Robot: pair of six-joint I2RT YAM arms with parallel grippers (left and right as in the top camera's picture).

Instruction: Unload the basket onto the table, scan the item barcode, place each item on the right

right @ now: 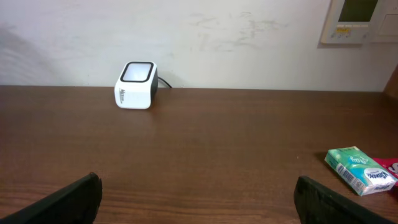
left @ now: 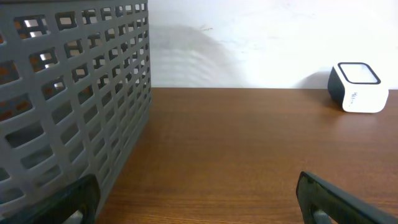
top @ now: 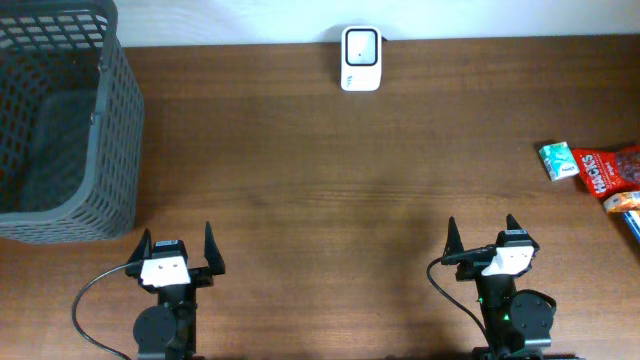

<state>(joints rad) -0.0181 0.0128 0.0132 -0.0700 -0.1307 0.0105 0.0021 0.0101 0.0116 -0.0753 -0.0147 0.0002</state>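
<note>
Brown wooden tabletop is bearing a small teal-and-white tissue packet: seemingly light, soft, slick-wrapped; pinching across its narrow sides looks best. Left gripper and right gripper are gaping, empty.

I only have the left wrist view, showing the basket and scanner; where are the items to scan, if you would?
Observer: On the far right: a green tissue pack and a red snack bag, side by side.
Operator: Thank you. Is the other arm holding anything?
Observer: No; the right gripper is open and empty.
Operator: Anything else there?
Observer: An orange-and-blue item nearer the robot than the snack bag, cut off by the frame.
</note>
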